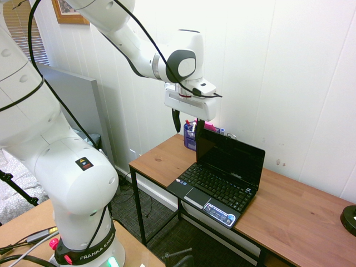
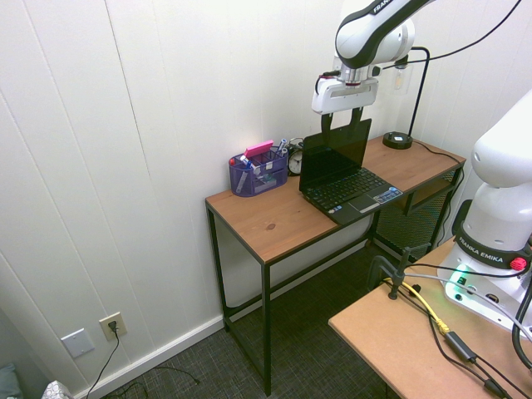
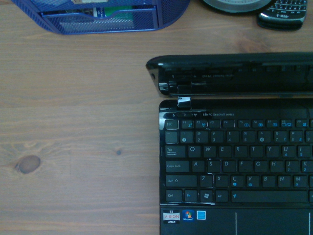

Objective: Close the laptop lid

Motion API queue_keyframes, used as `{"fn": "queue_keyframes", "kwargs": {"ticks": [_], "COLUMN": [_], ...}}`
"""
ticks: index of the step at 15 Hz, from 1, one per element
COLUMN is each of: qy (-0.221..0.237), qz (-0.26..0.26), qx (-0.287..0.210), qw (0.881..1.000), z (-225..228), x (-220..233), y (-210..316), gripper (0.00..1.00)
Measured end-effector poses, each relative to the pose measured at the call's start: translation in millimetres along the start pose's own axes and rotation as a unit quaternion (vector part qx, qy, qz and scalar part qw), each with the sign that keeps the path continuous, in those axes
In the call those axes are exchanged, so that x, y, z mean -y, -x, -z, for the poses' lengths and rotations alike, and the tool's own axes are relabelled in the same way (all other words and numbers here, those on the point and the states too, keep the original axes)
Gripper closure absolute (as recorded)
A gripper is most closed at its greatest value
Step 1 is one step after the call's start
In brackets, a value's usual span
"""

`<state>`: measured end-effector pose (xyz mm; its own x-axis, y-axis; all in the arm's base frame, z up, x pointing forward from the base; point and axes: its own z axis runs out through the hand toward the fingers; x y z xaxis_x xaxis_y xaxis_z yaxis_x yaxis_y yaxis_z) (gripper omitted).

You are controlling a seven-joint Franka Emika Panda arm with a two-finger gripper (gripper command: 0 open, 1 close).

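Note:
A small black netbook stands open on the wooden desk (image 1: 300,217). Its laptop lid (image 1: 231,158) is upright, with the dark screen facing the desk's front edge. The lid (image 2: 335,148) also shows in the second exterior view, and the wrist view looks down on the lid's top edge (image 3: 230,63) above the keyboard (image 3: 234,166). My gripper (image 1: 188,123) hangs open just above the lid's top corner on the organizer side, both fingers on the same side of the lid's plane, holding nothing. The second exterior view shows the gripper (image 2: 342,123) with its fingers side by side along the lid's upper edge.
A blue mesh organizer (image 1: 191,136) with pens stands against the wall behind the netbook. A black phone (image 3: 283,14) and a round clock (image 3: 234,5) lie behind the lid. A black round object (image 2: 397,140) sits at the desk's far end. The white wall is close behind.

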<state>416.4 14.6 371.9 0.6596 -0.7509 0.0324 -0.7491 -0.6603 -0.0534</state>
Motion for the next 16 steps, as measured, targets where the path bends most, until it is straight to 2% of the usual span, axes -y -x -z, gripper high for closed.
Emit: {"fn": "queue_keyframes", "kwargs": {"ticks": [5,9,10,16], "qy": [0.006,0.0,0.0,-0.003], "qz": [-0.013,-0.044,-0.053,-0.081], "qx": [-0.028,-0.055,-0.059,-0.061], "qw": [1.0,0.997,0.997,0.995], "z": [16,39,40,12], "x": [10,18,19,43], "y": [-12,-56,-70,-148], "gripper": [0.0,0.0,1.0,1.0]}}
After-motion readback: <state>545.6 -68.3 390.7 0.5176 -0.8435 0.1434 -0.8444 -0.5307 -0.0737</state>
